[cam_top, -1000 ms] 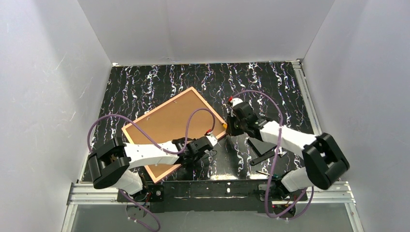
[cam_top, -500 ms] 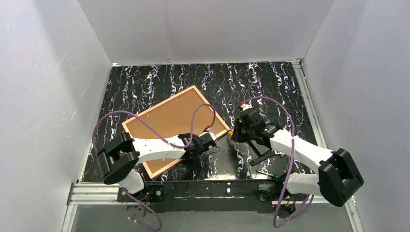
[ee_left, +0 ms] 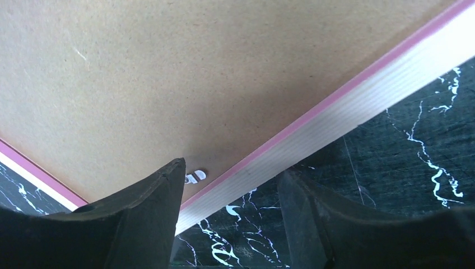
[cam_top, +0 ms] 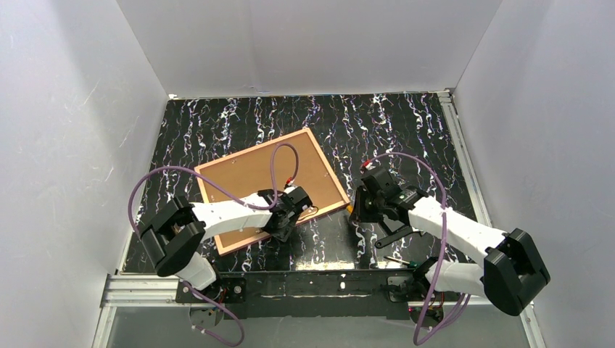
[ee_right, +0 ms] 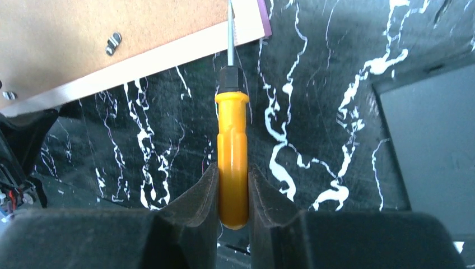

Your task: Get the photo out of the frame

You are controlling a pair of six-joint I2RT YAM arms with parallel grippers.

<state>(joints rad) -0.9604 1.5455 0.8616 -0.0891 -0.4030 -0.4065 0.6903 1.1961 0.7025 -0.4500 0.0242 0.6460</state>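
While both arms reach forward from the near edge of the table, the left gripper point(ee_left: 231, 190) stands with its two black fingers point(ee_left: 147, 216) spread apart, astride the near long side of the thin pink rectangular picture frame point(cam_top: 319, 172). One finger is over the brown fibreboard backing panel point(ee_left: 185, 73), the other over the table, and the white-sided pink rim runs between them. I cannot tell if either finger touches it. A small white clip point(ee_left: 195, 176) sits on the panel just beside the left finger.

On the right side, the right gripper point(ee_right: 232, 175) is pressed together on the orange plastic handle of a small screwdriver point(ee_right: 232, 129). Its thin metal shaft points away from the wrist and reaches the frame's near right corner.

A flat black piece point(cam_top: 395, 217) lies on the table under the right arm.

Further away, the frame lies flat and turned at an angle on the black table with white marble veins point(cam_top: 377, 123), its back side up. The photo is hidden from every view. The purple cable point(cam_top: 279, 154) of the left arm loops above the panel. White walls point(cam_top: 304, 43) close the far side.
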